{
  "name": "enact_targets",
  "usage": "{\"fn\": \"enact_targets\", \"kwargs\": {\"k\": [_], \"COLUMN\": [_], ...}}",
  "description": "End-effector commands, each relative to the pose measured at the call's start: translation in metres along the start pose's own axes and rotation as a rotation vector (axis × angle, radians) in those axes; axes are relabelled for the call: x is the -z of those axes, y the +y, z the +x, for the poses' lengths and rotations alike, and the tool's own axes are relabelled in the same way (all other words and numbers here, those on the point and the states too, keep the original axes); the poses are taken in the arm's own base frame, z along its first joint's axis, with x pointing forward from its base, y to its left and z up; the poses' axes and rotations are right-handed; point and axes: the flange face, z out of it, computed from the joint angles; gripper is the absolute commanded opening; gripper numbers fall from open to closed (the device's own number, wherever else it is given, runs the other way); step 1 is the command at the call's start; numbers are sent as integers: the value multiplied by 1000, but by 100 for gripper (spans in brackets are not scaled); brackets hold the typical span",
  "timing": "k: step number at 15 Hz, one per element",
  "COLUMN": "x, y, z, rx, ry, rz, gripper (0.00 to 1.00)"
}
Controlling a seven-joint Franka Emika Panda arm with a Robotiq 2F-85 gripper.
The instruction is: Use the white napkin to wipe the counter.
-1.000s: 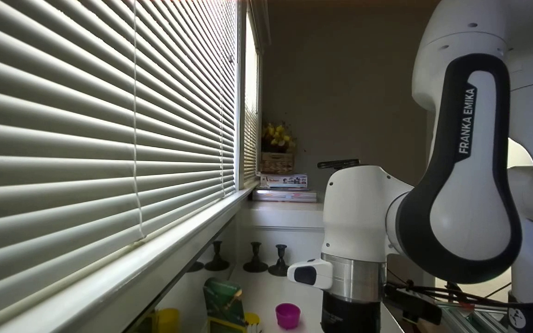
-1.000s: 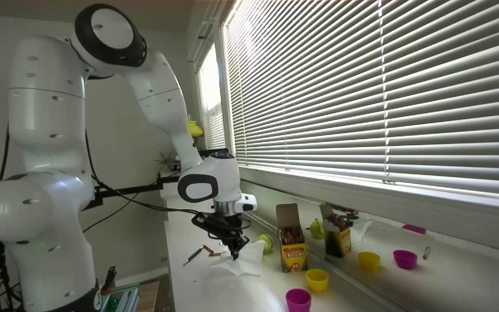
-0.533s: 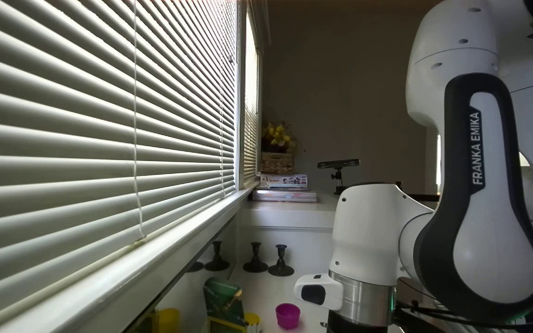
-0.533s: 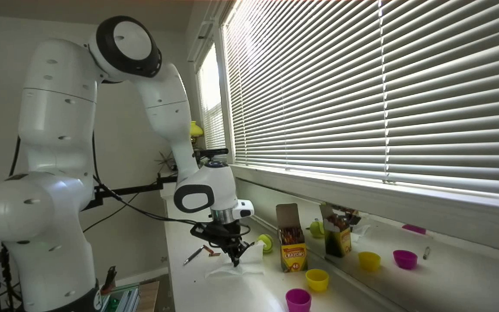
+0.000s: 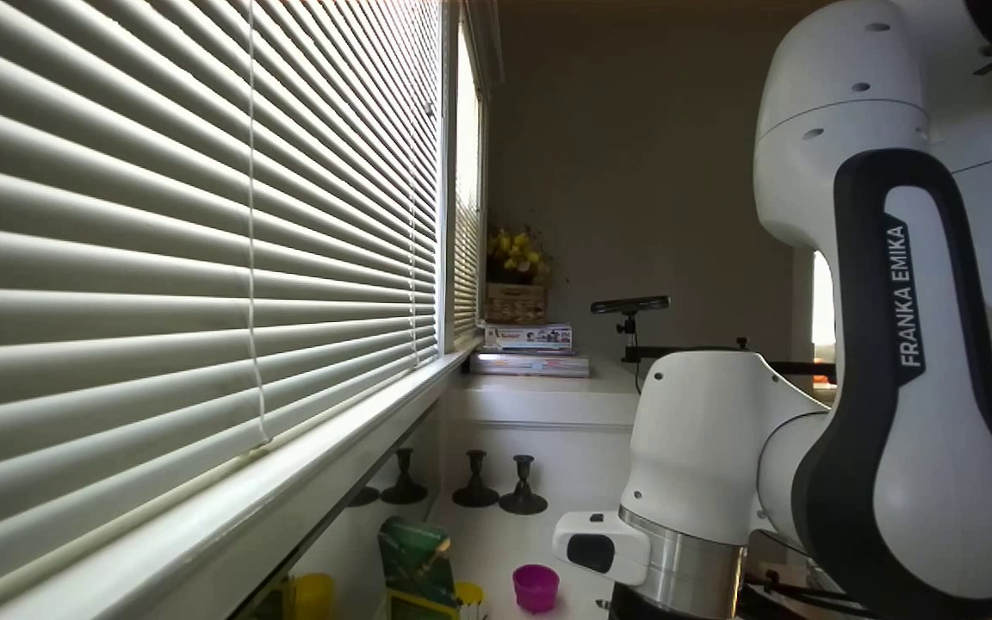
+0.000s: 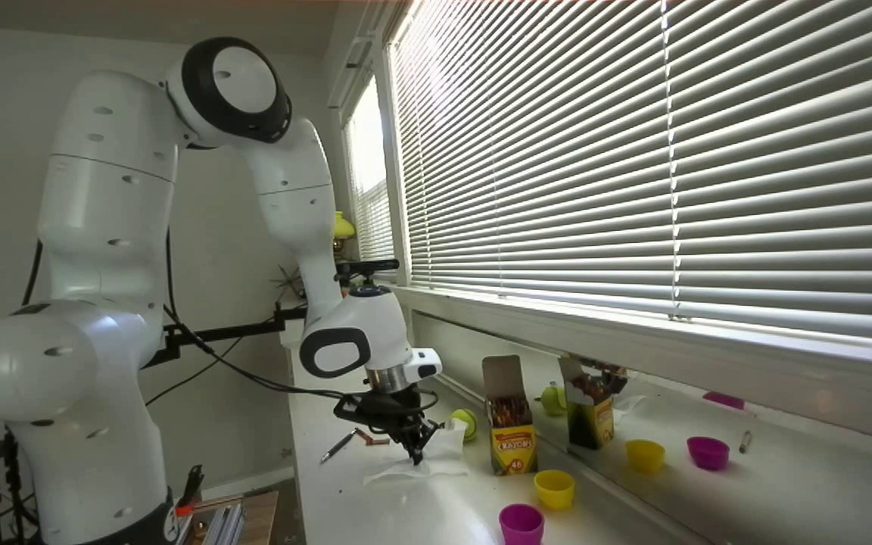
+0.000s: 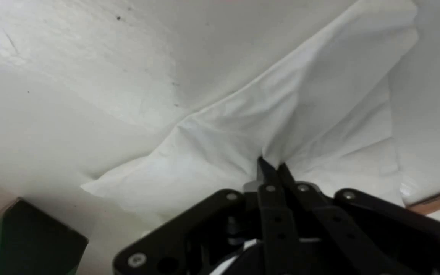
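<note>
The white napkin [image 6: 447, 454] lies creased on the pale counter [image 6: 360, 507], with one corner raised towards the tennis ball. In the wrist view the napkin [image 7: 220, 152] spreads out on both sides of my fingertips over the counter [image 7: 71, 99]. My gripper [image 7: 272, 163] is shut on a pinched fold near the napkin's middle. In an exterior view my gripper [image 6: 415, 460] points down, low at the counter surface. In an exterior view the counter [image 5: 483, 542] shows, but the gripper's fingers and the napkin are below the picture edge.
A crayon box [image 6: 513, 446], a green tennis ball [image 6: 466, 425], a yellow cup [image 6: 555, 488] and a magenta cup [image 6: 521, 524] stand near the napkin. A pen [image 6: 338, 446] and brown pieces [image 6: 370, 438] lie left. A mirror [image 6: 678, 424] lines the wall. Candle holders [image 5: 523, 489] stand farther along.
The arm has come down and tilted. My gripper has moved slightly lower with the napkin, which now lies flatter and has shifted a little on the counter. The cups and crayon box have not moved.
</note>
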Motion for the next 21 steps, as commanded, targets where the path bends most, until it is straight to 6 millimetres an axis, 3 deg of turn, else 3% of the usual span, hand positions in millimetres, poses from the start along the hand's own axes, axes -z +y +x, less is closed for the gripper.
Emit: {"fn": "enact_targets", "kwargs": {"k": [1,6,10,15,21], "x": [-10,-15,-16,-16,-22], "y": [-12,-25,-10,17,5], "z": [3,-6,-14,-4,10], "rx": [39,76,77,34,78], "ry": [7,3,-4,17,16], "rz": [8,14,-14,-55,-38], "gripper": [0,0,0,0,0]}}
